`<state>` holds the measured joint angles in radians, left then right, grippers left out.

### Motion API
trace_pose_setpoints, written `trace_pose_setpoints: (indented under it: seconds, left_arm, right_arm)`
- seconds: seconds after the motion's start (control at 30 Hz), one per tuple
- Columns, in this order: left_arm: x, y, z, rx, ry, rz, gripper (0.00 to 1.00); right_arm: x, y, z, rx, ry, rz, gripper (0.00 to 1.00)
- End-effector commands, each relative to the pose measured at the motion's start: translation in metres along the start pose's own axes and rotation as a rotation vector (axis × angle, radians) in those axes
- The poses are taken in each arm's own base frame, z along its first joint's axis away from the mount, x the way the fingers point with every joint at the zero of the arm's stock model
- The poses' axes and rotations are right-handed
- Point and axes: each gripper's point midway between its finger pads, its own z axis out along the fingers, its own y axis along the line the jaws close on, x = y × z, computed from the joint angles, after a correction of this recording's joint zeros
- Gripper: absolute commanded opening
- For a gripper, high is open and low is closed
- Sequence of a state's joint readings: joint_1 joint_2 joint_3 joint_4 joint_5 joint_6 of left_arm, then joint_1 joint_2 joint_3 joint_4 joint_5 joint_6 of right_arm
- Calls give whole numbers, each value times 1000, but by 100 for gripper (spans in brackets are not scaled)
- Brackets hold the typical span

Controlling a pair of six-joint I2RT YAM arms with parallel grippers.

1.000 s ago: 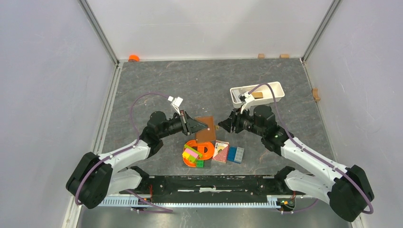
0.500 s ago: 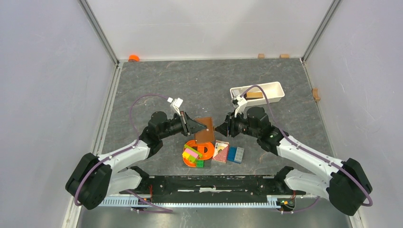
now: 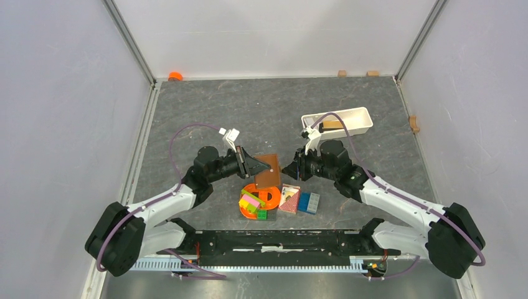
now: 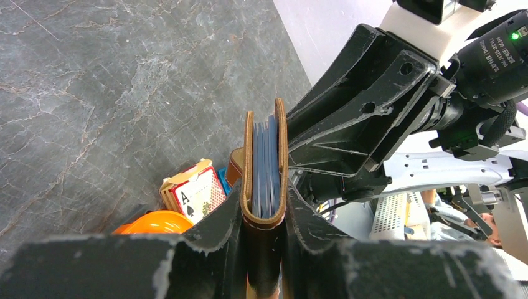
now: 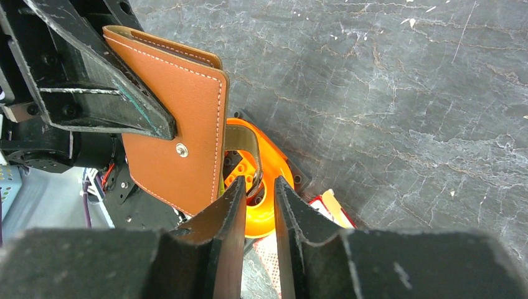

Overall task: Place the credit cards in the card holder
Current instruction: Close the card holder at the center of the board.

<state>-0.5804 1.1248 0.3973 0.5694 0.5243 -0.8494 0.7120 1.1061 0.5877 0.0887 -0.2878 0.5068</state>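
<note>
My left gripper (image 3: 264, 167) is shut on the brown card holder (image 3: 269, 169) and holds it on edge above the toys. In the left wrist view the card holder (image 4: 281, 149) stands between my fingers (image 4: 218, 230), with bluish clear plastic sleeves inside its fold. My right gripper (image 3: 288, 169) is just right of the card holder, jaws a narrow gap apart. In the right wrist view the card holder (image 5: 180, 118) is at upper left. Its clasp strap (image 5: 248, 144) hangs down to my right gripper's (image 5: 258, 189) tips; the gap below it is empty.
Below the card holder lie an orange ring toy (image 3: 264, 198), coloured blocks (image 3: 250, 202), the red playing-card pack (image 3: 289, 199) and blue blocks (image 3: 309, 202). A white tray (image 3: 356, 115) holding a brown block stands at the back right. An orange cap (image 3: 175, 76) sits in the far-left corner.
My right gripper has moved only a little, beside the card holder's right edge, and its jaws have closed further. My left gripper and the card holder have stayed put.
</note>
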Motion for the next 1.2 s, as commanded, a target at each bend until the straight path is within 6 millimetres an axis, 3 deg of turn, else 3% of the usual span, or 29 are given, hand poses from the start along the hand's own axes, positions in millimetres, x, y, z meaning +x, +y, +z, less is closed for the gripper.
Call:
trace_pose_setpoints:
  seconds: [0.0, 0.33, 0.47, 0.67, 0.87, 1.17]
  left_arm:
    - [-19, -19, 0, 50, -61, 76, 2]
    - [-19, -18, 0, 40, -64, 75, 2]
    - [-19, -10, 1, 1, -64, 70, 2]
    - [-15, 19, 8, -113, -44, 61, 2]
    - [-8, 46, 29, -161, 17, 72, 2]
    - [-3, 88, 60, -192, 114, 42, 2]
  right_arm:
    - [-18, 13, 1, -34, -36, -31, 26]
    - [-14, 13, 3, -45, -24, -54, 0]
    - [-13, 8, 4, -34, -25, -89, 0]
    - [-12, -11, 10, 33, -32, -167, 0]
    - [5, -25, 33, 27, 59, -201, 0]
    - [12, -56, 59, 23, 135, -155, 0]
